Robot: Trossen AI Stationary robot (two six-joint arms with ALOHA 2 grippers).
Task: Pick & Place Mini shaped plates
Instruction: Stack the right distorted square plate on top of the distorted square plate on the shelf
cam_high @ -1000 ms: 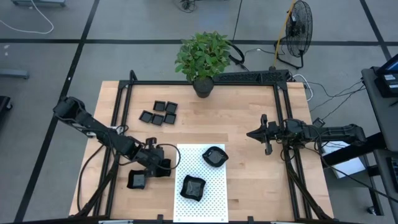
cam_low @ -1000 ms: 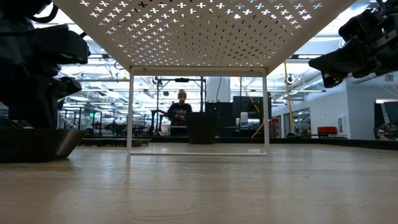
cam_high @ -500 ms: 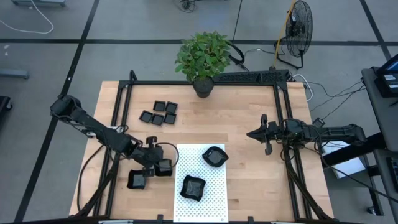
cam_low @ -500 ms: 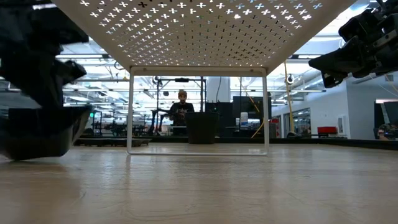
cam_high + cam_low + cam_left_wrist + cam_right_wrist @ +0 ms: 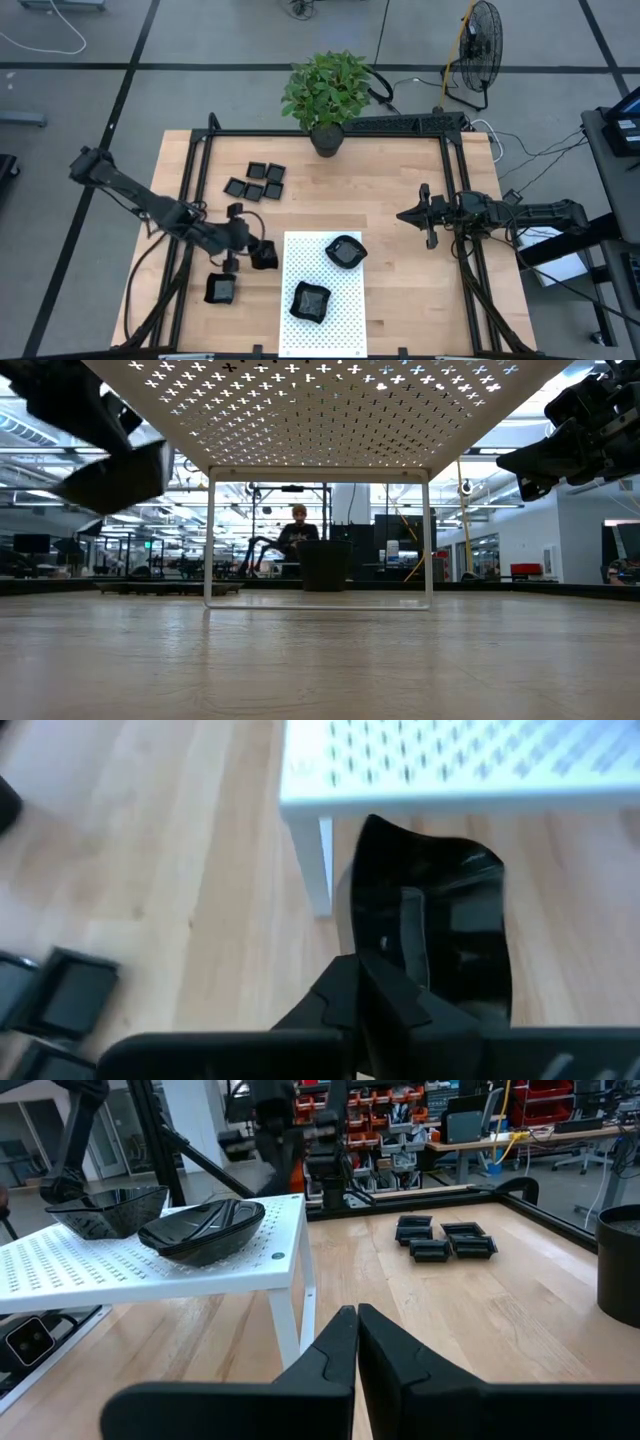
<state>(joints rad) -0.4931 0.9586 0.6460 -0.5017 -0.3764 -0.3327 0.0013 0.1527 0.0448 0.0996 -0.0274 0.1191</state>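
Observation:
My left gripper (image 5: pixel 252 252) is shut on a glossy black mini plate (image 5: pixel 264 257), held in the air beside the far-left corner of the white dotted stand (image 5: pixel 322 330). The low view shows this plate (image 5: pixel 118 475) tilted, well above the wood. Two more plates (image 5: pixel 345 250) (image 5: pixel 310 300) sit on the stand's top. Another plate (image 5: pixel 221 288) lies on the table near the left edge. Several small square plates (image 5: pixel 255 182) lie in a cluster at the far left. My right gripper (image 5: pixel 428 215) hangs shut over the table's right side, holding nothing. My left gripper pinches the plate's rim (image 5: pixel 392 958) between its two fingers, at the edge nearest the wrist. The fingers (image 5: pixel 350 995) slant down from the table's left side. The plate (image 5: pixel 440 925) sticks out beyond the fingertips, tilted and lifted clear of the table.
A potted plant (image 5: pixel 325 95) stands at the far edge's middle. A black frame (image 5: pixel 455 250) runs round the table. The stand's thin white leg (image 5: pixel 322 860) is close beside the held plate. Bare wood lies between the stand and my right gripper.
My left gripper has risen and drawn back a little toward the table's left, tipping its fingers less steeply. The plate it holds lay on the wood a second ago; it has tipped up and now hangs clear of the table.

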